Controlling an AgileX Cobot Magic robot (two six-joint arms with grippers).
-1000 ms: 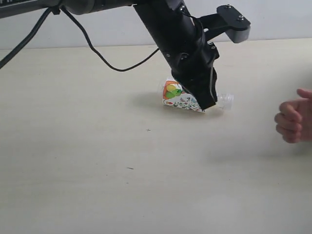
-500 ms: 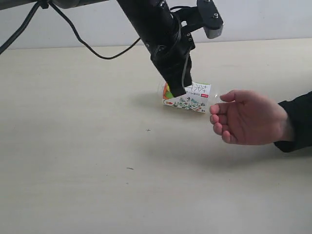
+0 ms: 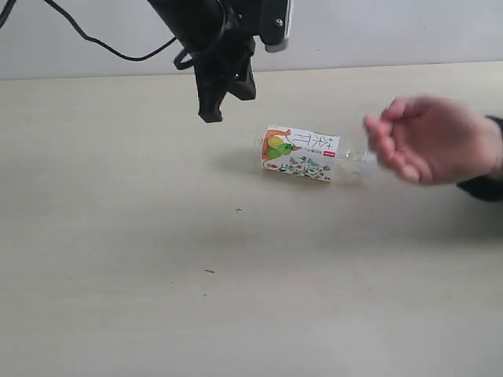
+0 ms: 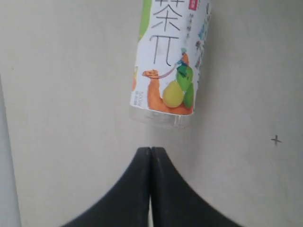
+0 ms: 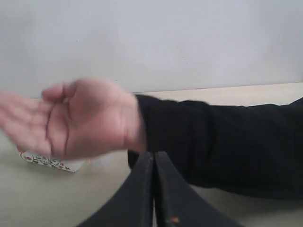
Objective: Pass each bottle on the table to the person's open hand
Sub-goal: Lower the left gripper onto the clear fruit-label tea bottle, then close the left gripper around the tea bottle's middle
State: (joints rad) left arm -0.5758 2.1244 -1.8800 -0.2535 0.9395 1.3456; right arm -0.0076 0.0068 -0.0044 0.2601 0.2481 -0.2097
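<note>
One clear bottle with a colourful fruit label (image 3: 301,154) lies on its side on the cream table (image 3: 236,298), its neck toward the person's hand (image 3: 428,140). The left wrist view shows the bottle (image 4: 168,61) just beyond my left gripper (image 4: 150,150), whose jaws are shut with nothing in them. In the exterior view the left gripper (image 3: 211,114) hangs above the table, up and left of the bottle. My right gripper (image 5: 154,155) is shut and empty, facing the open hand (image 5: 71,118); a sliver of the bottle (image 5: 47,161) shows under the palm. The other bottles are out of view.
The person's black sleeve (image 5: 222,142) stretches across the right wrist view above the table. A pale wall (image 3: 393,31) runs behind the table's far edge. A black cable (image 3: 110,47) trails from the left arm.
My left gripper has moved level away from the bottle, back and to the left, empty. The bottle stays lying on the table. The person's hand has opened and shifted by the bottle's neck.
</note>
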